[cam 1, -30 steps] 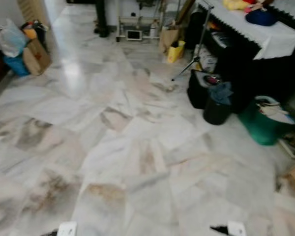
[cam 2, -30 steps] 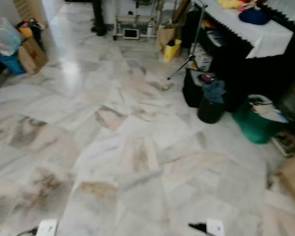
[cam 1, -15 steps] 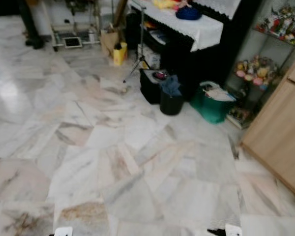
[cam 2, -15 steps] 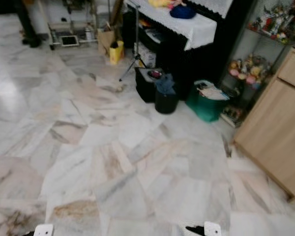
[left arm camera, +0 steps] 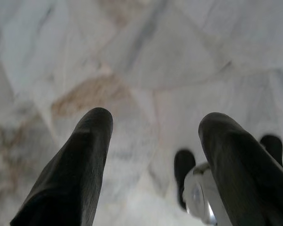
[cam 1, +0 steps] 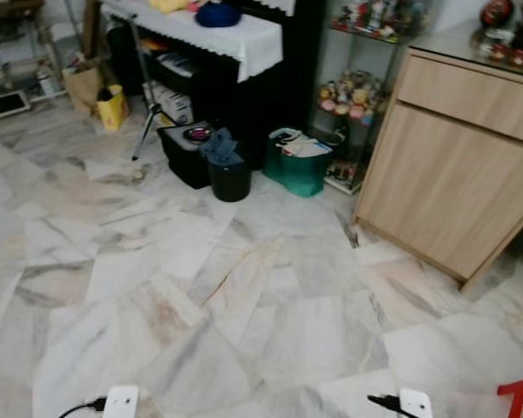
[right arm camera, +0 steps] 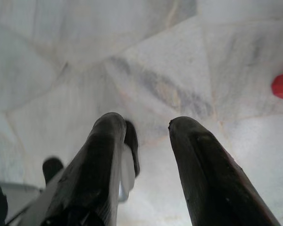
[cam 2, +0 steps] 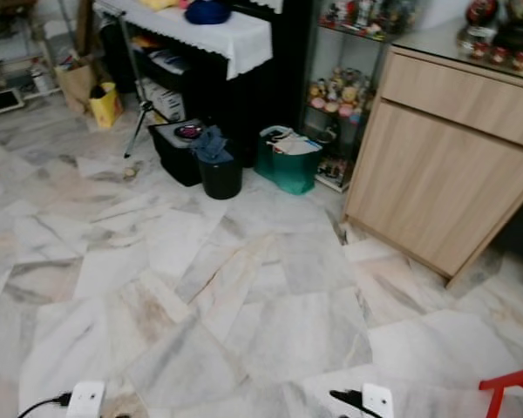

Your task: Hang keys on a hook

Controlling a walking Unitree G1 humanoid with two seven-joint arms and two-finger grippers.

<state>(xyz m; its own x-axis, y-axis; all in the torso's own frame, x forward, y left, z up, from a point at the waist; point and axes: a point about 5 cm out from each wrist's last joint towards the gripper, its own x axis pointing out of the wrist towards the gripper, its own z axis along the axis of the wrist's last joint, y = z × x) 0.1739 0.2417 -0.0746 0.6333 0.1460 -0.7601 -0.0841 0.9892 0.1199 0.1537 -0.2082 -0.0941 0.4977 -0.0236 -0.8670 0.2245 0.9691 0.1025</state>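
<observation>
Keys and hook unseen, left gripper (left arm camera: 153,127) open over marble floor (cam 1: 270,296)

A wooden cabinet (cam 1: 458,165) stands at right; left of it a basket (cam 1: 298,163), then a bin (cam 1: 229,174), before a cloth-covered tabletop (cam 1: 235,35).

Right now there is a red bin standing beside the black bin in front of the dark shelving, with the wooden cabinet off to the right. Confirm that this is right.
Wrong in one respect: the bin beside the black bin is green, not red, as the left eye view shows. It does stand in front of the dark shelving, with the wooden cabinet off to the right.
</observation>
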